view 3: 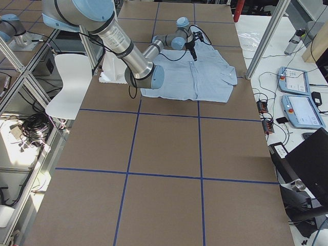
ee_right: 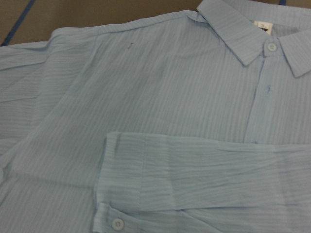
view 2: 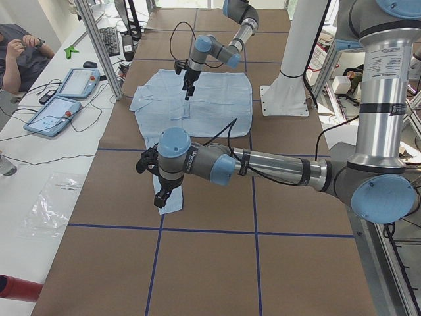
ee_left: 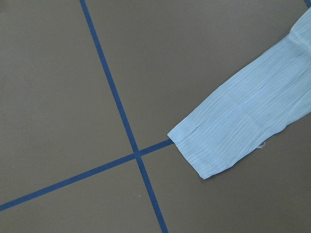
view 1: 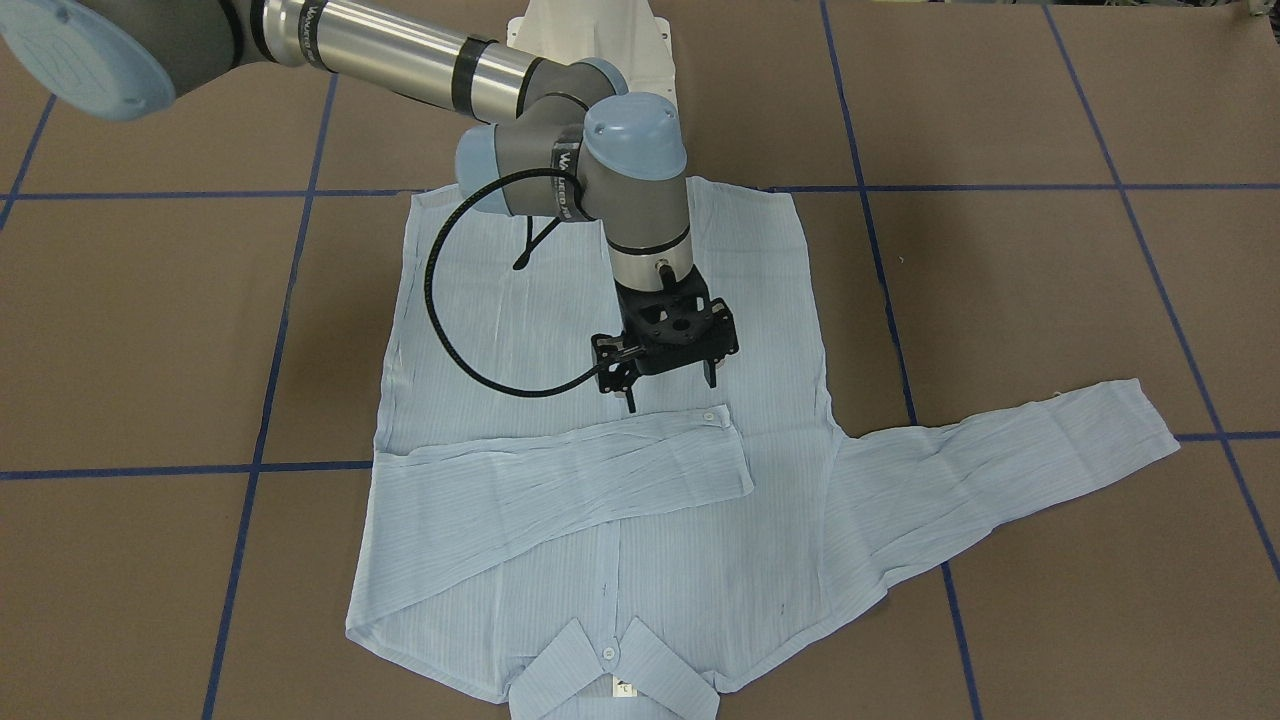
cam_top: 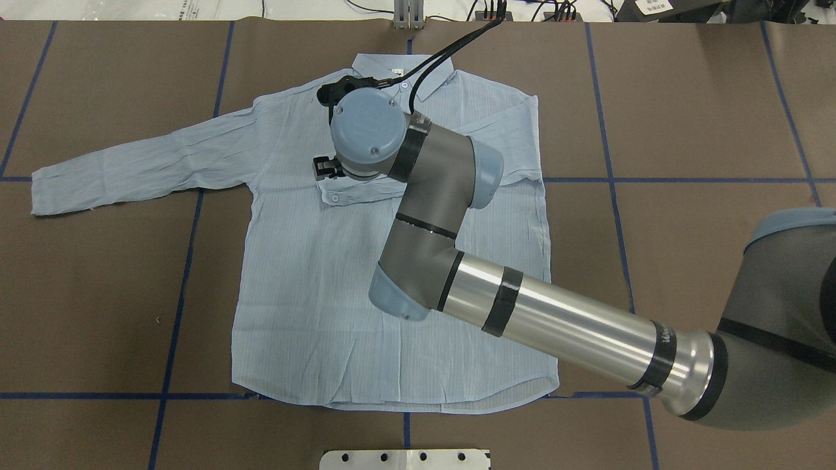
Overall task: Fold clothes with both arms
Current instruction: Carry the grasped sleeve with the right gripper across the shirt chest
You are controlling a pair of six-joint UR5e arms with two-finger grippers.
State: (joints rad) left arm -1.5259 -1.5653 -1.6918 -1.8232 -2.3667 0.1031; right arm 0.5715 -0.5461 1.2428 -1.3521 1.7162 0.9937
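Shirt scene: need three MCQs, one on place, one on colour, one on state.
1. The right gripper is over:
A) the shirt, by its folded cuff
B) the outstretched sleeve
C) the hem

2. The tape lines on the table are:
A) white
B) blue
C) red

3. The right gripper is:
A) shut on the cuff
B) shut on the collar
C) open, holding nothing

Answers:
1 A: the front-facing view shows it above the shirt's front, next to the cuff.
2 B: every grid line is blue.
3 C: its fingers stand apart, clear of the cloth.
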